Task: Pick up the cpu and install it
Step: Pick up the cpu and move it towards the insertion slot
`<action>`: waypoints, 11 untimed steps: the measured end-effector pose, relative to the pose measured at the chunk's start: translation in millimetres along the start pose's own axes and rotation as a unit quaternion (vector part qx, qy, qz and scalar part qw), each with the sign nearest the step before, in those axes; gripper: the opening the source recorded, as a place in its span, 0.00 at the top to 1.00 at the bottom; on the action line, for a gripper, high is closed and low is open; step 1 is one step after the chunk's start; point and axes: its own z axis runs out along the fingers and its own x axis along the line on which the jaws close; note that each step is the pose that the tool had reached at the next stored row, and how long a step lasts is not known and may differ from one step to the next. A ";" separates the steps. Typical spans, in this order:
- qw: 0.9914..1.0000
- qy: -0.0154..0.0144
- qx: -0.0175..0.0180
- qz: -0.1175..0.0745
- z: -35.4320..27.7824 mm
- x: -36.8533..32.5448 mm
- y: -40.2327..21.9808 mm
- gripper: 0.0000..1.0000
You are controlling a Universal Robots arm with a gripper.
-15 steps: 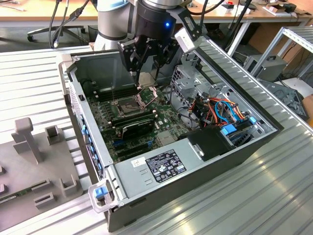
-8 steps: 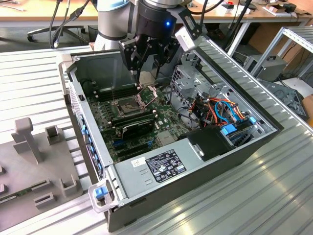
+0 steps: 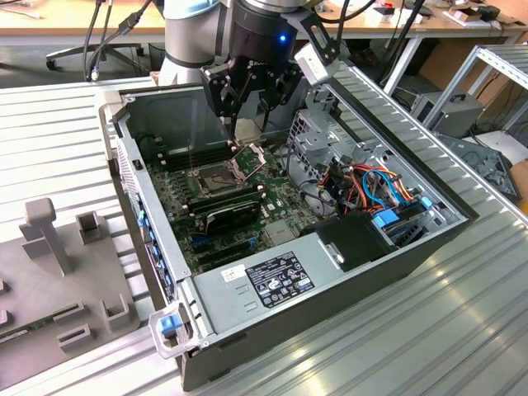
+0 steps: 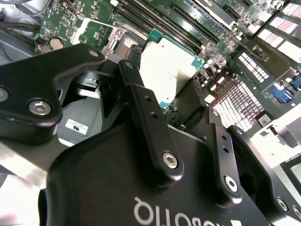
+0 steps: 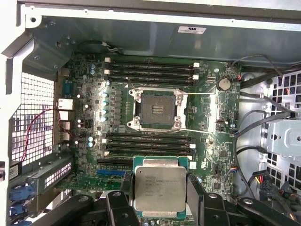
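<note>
Nearest you is the tool (image 5: 160, 200). It pinches the cpu (image 5: 160, 186) by two opposite edges, with a black finger (image 5: 195, 195) on each side and the chip's grey face turned toward the first wrist view. The second wrist view shows the same grip, with the cpu (image 4: 167, 70) clamped beyond the tool's dark links.

In the exterior view the cpu (image 3: 247, 130) hangs inside the case (image 3: 124, 157), toward its far wall. It is above the board (image 3: 276, 206) and apart from the socket (image 3: 216, 175).

The socket (image 5: 157, 109) sits at the middle of the board between two banks of memory slots (image 5: 150, 69). Its contact field is bare and its thin levers (image 5: 200, 95) are swung out. The case itself rests on the ribbed desk (image 3: 412, 330).

You have the chip, so the step in hand, as I judge it, is setting it into the socket.

- **Line up:** Centre the cpu squarely over the socket before you lower it, edges parallel to the frame, so that no sideways correction is needed near the contacts.
- **Orientation:** Match the chip's corner mark and notches to the socket's. They are too small to make out here, so check them yourself.
- **Descent:** Come down straight, slowly and level. A tilted or sliding chip could bend the contacts.
- **Clearance:** Keep the fingers off the levers and the slots beside the socket.
- **Grip:** Hold with light, even pressure, since the hold is on thin edges alone.
</note>
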 end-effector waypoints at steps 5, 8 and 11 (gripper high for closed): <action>1.000 0.000 0.000 0.000 0.0 0.0 0.1 0.45; 1.000 0.000 0.000 0.000 0.0 -0.3 0.1 0.45; 1.000 0.000 0.000 0.000 0.0 -2.3 0.0 0.45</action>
